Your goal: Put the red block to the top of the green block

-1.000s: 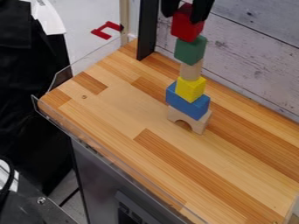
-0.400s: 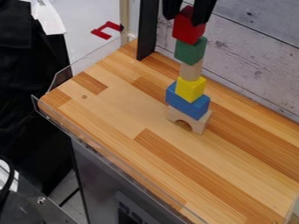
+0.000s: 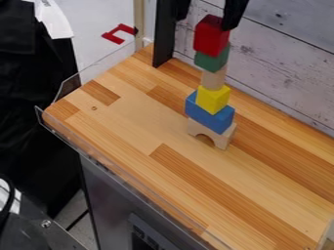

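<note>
The red rectangular wooden block (image 3: 207, 38) is sitting on the green wooden block (image 3: 211, 60). The black gripper (image 3: 205, 24) is hanging with fingers apart.

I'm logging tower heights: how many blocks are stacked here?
6, from bottom to top: wooden arch, blue block, yellow block, plain wooden block, green block, red block. Any behind would be hidden.

One red block (image 3: 211, 36), one green block (image 3: 210, 61), one yellow block (image 3: 213, 100), one blue block (image 3: 207, 114), one plain wooden block (image 3: 213, 79) and one wooden arch (image 3: 222, 138) make six.
</note>
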Robot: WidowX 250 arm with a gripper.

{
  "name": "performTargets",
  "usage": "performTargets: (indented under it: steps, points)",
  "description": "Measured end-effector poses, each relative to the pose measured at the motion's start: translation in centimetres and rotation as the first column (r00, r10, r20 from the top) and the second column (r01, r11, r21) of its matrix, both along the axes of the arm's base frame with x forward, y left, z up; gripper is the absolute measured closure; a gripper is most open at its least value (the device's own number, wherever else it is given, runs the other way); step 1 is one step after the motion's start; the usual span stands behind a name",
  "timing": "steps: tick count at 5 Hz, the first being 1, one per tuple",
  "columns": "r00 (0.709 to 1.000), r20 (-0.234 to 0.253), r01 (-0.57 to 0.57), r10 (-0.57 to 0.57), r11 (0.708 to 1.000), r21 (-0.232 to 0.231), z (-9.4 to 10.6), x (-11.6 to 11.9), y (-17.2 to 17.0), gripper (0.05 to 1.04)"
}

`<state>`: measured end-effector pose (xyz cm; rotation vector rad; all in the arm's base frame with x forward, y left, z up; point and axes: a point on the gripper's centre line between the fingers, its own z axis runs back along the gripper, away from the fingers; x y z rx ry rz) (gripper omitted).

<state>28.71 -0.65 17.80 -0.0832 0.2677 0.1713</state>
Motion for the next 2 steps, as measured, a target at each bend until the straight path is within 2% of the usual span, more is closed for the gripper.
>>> performTargets:
  steps: [1, 2]
  points:
    - [1.000, -0.010, -0.017, 0.017, 1.000, 0.008, 0.0, -0.1, 0.4, 0.085]
    - [0.996, 0.053, -0.066, 0.066, 0.998, 0.010, 2.5, -0.2, 1.5, 0.085]
